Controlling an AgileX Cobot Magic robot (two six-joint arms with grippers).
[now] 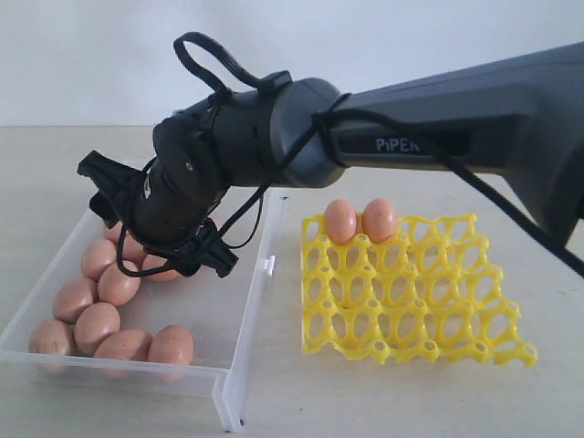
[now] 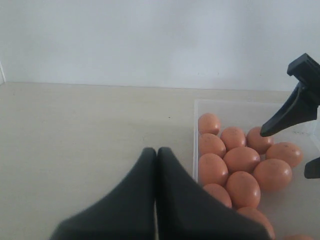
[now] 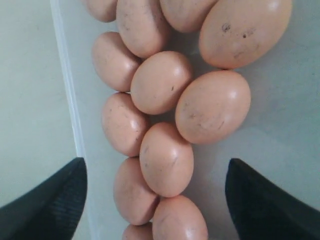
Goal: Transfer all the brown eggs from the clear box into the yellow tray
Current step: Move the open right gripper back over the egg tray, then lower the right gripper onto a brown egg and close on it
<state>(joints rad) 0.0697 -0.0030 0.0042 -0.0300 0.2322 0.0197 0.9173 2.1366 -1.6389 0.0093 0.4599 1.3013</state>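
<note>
This looks like a robotics lab bench. A bare beige tabletop (image 1: pixel 411 401) stands against a blank white wall (image 1: pixel 91 55). A dark robot arm (image 1: pixel 474 119) lettered PiPER has a loose black cable (image 1: pixel 538 235) strung along it. On the tabletop are a clear box (image 1: pixel 119 374) of brown eggs (image 1: pixel 119 283) and a yellow tray (image 1: pixel 420 315).

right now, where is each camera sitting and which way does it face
Exterior: off the arms, low, facing across the table at the clear box and yellow tray; shows the right arm, its right hand open over the brown eggs.
Left wrist: low beside the box, facing its eggs; shows the shut left hand.
Right wrist: above the box, looking down on the eggs; shows that hand's two fingers spread.
Shared: left wrist and exterior both catch the right hand above the box.
</note>
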